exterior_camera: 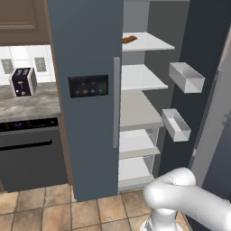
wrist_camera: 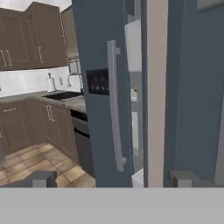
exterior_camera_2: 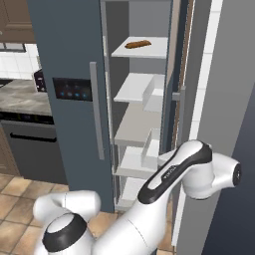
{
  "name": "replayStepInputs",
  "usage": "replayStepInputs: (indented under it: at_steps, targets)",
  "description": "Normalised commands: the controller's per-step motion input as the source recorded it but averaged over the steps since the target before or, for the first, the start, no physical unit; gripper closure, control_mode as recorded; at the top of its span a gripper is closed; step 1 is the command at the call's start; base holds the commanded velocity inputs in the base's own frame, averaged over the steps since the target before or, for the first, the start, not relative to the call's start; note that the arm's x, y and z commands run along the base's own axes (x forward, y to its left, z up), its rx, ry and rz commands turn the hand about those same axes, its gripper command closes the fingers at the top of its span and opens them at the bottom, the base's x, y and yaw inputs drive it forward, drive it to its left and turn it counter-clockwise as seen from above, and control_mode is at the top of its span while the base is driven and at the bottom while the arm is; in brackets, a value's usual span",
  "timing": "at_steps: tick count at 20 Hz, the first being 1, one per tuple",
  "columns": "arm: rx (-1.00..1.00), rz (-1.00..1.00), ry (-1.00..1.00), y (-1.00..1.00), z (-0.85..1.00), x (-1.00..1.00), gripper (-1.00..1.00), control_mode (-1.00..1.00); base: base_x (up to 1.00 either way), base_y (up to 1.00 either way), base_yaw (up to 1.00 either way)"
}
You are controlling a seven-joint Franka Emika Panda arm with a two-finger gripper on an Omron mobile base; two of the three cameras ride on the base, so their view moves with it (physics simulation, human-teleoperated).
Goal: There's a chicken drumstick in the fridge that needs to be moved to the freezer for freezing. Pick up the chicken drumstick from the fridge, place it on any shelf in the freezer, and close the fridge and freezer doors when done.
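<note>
The freezer door (exterior_camera: 85, 90) (exterior_camera_2: 69, 89) (wrist_camera: 100, 113), slate-blue with a dark blue-lit panel, stands shut, so the freezer and its shelf are hidden behind it. To its right the fridge (exterior_camera: 137, 81) (exterior_camera_2: 139, 89) is open, showing white shelves. The fridge door (exterior_camera: 205, 54) is swung out to the right with clear bins (exterior_camera: 186, 76) on its inside. The chicken drumstick is out of view. My gripper (wrist_camera: 113, 179) is open and holds nothing. It hangs off to the right, outside the open fridge door.
A longer brown stick-shaped food (exterior_camera: 129, 39) (exterior_camera_2: 138, 44) lies on the fridge's top shelf. A toaster (exterior_camera: 23, 81) stands on the counter (exterior_camera: 27, 106) to the left, above a dark appliance front (exterior_camera: 31, 158). Brown cabinets (wrist_camera: 26, 43) and tile floor (wrist_camera: 39, 162) lie left.
</note>
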Motion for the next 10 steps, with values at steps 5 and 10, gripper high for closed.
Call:
replayStepInputs:
  at_steps: [5,10]
  targets:
    - [0.0,0.08,0.0,0.0,-0.15,0.35,-1.0,-1.0,0.0,0.0,0.0]
    - [0.01,0.03,0.0,-0.24,-0.1,0.3,-1.0,-1.0,0.0,0.0,0.0]
